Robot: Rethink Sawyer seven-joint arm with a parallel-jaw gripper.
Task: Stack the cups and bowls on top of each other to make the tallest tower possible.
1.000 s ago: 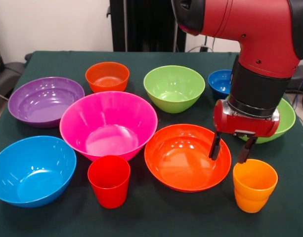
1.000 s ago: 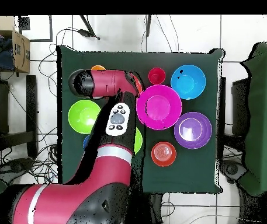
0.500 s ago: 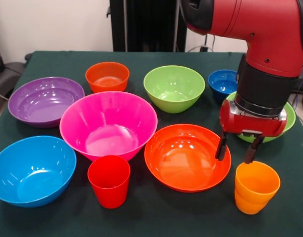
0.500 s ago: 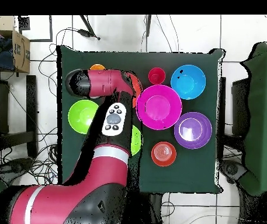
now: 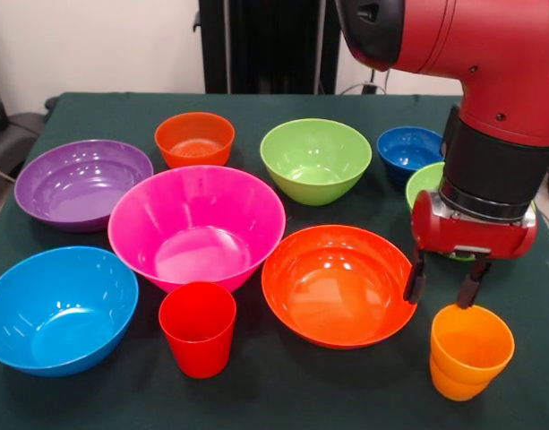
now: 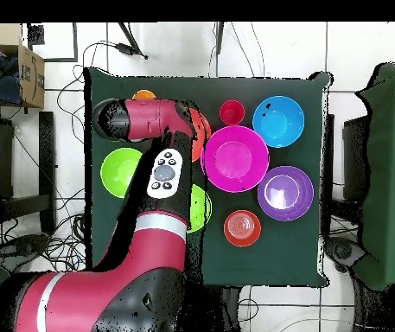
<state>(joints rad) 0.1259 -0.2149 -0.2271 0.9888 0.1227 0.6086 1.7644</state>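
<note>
My gripper [image 5: 443, 287] is open and empty, its fingers hanging just above the far rim of the orange cup [image 5: 471, 351] at the front right. One finger is at the cup's rim, the other over the edge of the large orange-red bowl [image 5: 338, 285]. The red cup [image 5: 198, 329] stands upright in front of the pink bowl [image 5: 196, 224]. Every cup and bowl stands apart on the cloth; nothing is stacked. In the overhead view the arm hides the gripper, and the orange cup [image 6: 143, 95] only peeks out.
Spread over the green cloth are a purple bowl [image 5: 81, 182], a light blue bowl [image 5: 59, 307], a small orange-red bowl [image 5: 194, 139], a lime green bowl [image 5: 315, 159] and a small blue bowl [image 5: 408, 148]. A second lime green bowl [image 5: 426, 182] sits partly behind my arm.
My gripper has moved right and toward the table's front, from over the large orange-red bowl to the orange cup's rim. The orange cup has shifted slightly toward the front right.
</note>
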